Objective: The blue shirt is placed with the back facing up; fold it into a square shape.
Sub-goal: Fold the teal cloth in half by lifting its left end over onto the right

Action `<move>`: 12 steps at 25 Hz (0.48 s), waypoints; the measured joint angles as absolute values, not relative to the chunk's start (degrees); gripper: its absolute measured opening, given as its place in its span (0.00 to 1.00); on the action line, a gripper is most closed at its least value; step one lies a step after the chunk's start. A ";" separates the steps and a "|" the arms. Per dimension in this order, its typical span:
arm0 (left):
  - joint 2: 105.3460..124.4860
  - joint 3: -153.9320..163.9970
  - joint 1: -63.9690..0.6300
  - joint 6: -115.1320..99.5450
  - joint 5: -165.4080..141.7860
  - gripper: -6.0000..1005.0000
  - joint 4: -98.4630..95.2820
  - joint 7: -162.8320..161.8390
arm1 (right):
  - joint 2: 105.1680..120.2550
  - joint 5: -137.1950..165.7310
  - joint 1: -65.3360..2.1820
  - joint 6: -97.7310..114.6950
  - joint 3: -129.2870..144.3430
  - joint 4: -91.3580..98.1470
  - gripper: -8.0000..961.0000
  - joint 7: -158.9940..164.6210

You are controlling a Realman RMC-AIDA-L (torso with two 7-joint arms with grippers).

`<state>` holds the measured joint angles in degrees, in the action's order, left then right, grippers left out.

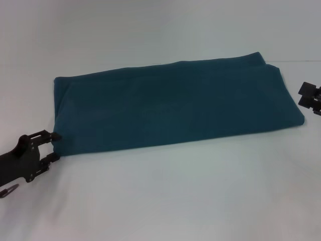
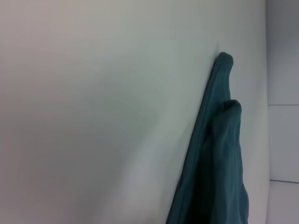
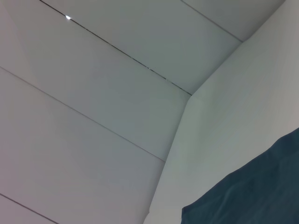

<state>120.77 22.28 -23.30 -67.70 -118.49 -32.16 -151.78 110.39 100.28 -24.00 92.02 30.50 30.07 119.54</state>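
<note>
I am seeing the table (image 1: 160,201) carrying the blue shirt (image 1: 175,105), folded into a long band lying across it from my left to my right. My left gripper (image 1: 54,145) is reaching low at its near left corner, jaws parted. My right gripper (image 1: 312,98) is sitting just beside the right end; its jaws I cannot tell.

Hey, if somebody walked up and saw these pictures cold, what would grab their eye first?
The dark teal-blue soft cotton shirt, folded into a long band, lies across the middle of the pale white table. The black left end effector sits at the band's near left corner, fingers parted around the cloth edge. The black right end effector waits just off the band's right end, partly out of view.
</note>
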 joint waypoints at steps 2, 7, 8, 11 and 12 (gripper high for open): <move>120.76 22.20 -23.32 -67.73 -118.47 0.59 -32.16 -151.82 | 110.36 100.28 -24.00 92.02 30.49 29.88 0.72 119.54; 120.76 21.71 -22.68 -68.26 -118.35 0.59 -32.38 -152.06 | 110.29 100.12 -23.99 92.02 30.49 29.59 0.72 119.55; 120.76 21.62 -22.62 -68.27 -118.35 0.59 -32.38 -152.08 | 110.29 100.08 -24.00 92.02 30.49 29.59 0.72 119.56; 120.76 21.36 -22.53 -68.21 -118.32 0.59 -32.31 -152.12 | 110.31 100.04 -24.00 92.02 30.49 29.59 0.72 119.58; 120.76 21.36 -22.55 -68.12 -118.31 0.59 -32.28 -152.12 | 110.33 100.05 -23.99 92.02 30.49 29.59 0.72 119.59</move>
